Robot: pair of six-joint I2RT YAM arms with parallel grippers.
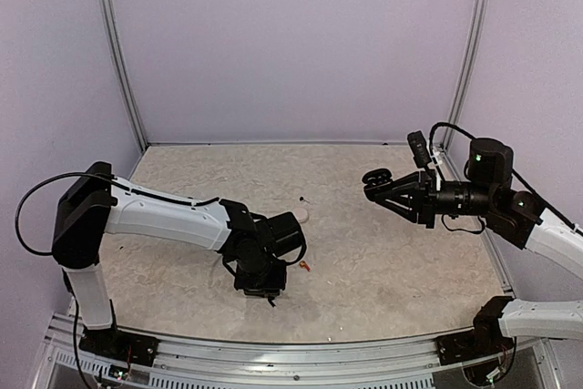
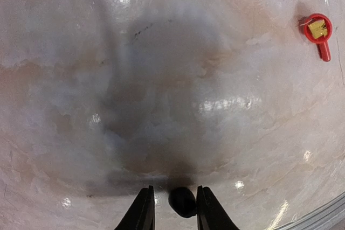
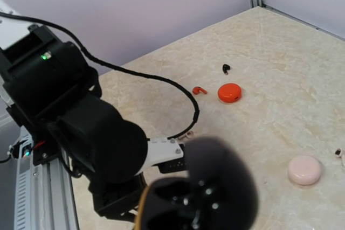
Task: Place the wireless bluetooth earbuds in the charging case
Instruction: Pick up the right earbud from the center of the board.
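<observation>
Earbuds lie loose on the table (image 1: 392, 261).

- Black bud (image 2: 182, 202) sits between the fingers of the left gripper (image 2: 173, 193), which is down at the table, near and left of centre (image 1: 260, 291). The bud touches one finger, and a sliver of table shows between it and the other. The jaws are narrowly apart. Cannot tell whether they pinch the bud.
- Red bud (image 1: 305, 266) (image 2: 318, 29) lies on the table just right of the left gripper, apart from it.
- Right gripper (image 1: 381, 185) is raised over the far right of the table and points left. It is clamped on the black case (image 1: 374, 176). The case fills the foreground of the right wrist view (image 3: 202, 192), where it is blurred. It looks open with its sockets showing, but I cannot tell whether anything is in them.
- Pink case (image 1: 300, 214) (image 3: 304, 169) is on the table just beyond the left arm's wrist, lid down. A small bud (image 3: 339, 153) lies near it at the frame edge, colour unclear.
- Orange case (image 3: 229, 92), seen in the right wrist view only, lies further left, lid down. A second red bud (image 3: 199, 90) is just beside it, and a second black bud (image 3: 226, 68) is near, beyond it.
</observation>
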